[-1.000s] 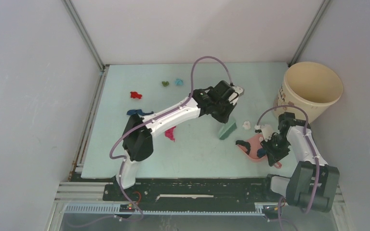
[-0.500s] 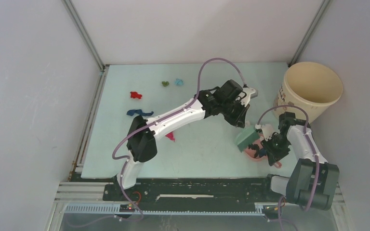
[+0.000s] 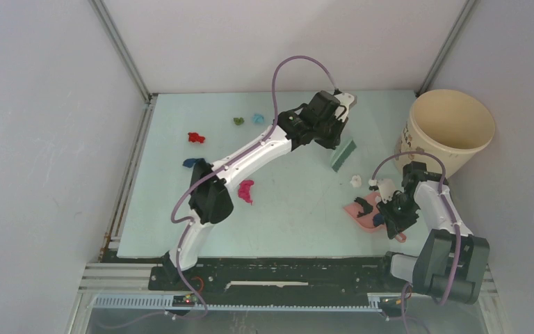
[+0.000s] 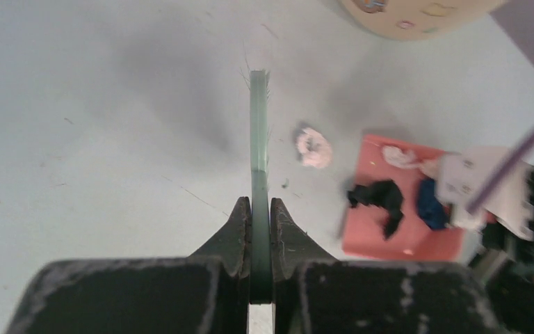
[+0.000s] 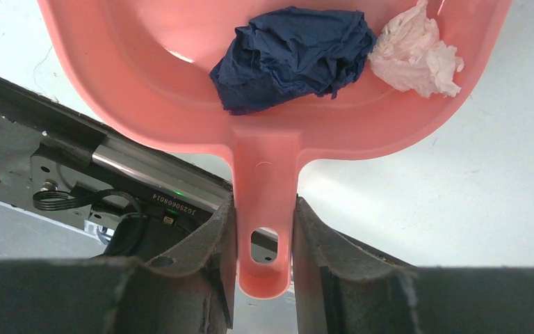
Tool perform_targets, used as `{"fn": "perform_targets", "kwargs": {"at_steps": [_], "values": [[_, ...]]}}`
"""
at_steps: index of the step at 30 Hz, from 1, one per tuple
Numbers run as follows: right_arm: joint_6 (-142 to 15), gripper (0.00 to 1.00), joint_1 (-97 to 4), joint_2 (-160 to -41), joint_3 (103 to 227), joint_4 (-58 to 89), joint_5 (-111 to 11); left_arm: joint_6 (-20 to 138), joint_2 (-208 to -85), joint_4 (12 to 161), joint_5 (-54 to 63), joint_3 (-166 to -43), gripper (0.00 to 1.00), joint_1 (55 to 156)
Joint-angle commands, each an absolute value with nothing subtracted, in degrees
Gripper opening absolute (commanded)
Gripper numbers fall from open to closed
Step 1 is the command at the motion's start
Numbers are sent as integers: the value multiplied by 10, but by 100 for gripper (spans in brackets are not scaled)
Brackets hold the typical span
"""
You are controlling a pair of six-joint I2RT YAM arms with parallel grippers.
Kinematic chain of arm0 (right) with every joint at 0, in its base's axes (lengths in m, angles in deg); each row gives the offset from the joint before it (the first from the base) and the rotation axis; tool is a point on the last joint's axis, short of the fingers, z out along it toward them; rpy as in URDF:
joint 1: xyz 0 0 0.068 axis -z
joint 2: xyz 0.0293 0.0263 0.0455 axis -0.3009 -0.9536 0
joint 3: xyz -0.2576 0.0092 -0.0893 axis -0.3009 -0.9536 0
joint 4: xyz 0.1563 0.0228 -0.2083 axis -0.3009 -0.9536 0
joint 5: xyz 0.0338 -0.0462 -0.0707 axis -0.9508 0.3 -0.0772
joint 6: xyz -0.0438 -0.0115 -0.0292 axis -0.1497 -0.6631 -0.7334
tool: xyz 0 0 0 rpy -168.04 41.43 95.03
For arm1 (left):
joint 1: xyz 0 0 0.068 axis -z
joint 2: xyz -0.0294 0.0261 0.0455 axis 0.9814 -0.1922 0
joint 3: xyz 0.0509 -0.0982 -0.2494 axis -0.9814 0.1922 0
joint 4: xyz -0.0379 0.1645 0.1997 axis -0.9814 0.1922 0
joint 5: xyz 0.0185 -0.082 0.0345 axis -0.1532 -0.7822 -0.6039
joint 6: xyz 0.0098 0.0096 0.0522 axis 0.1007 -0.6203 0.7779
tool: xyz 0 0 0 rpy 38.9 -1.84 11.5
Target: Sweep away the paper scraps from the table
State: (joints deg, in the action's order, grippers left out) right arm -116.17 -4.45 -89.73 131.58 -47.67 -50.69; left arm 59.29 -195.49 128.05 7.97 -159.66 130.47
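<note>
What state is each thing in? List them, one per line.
left gripper: shut on the brush
brush: held edge-on, apart from the dustpan
right gripper: shut on the dustpan handle
dustpan: holds a dark blue scrap and a pale scrap
white scrap: loose on the table, beside the dustpan
magenta scrap, red scrap, green scrap, light blue scrap: unswept
bucket: upright

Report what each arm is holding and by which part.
Left gripper: teal hand brush, its near end pinched between the fingers. Right gripper: salmon dustpan, fingers closed on its handle.
</note>
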Motion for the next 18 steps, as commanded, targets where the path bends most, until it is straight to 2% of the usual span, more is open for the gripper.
{"fn": "perform_targets", "kwargs": {"at_steps": [1,5,13,18], "values": [[-1150,0,-42,-899,1315,-470,-504,619,-2002,1262,161,-1650,0,1307],[-1148,0,-42,-902,1315,-467,-503,596,-2036,1226,180,-1657,0,1308],[-1145,0,-41,-911,1315,-460,-502,536,-2094,1212,28,-1676,0,1309],[-1140,0,-41,-924,1315,-449,-503,528,-2084,1199,-23,-1635,0,1313]]}}
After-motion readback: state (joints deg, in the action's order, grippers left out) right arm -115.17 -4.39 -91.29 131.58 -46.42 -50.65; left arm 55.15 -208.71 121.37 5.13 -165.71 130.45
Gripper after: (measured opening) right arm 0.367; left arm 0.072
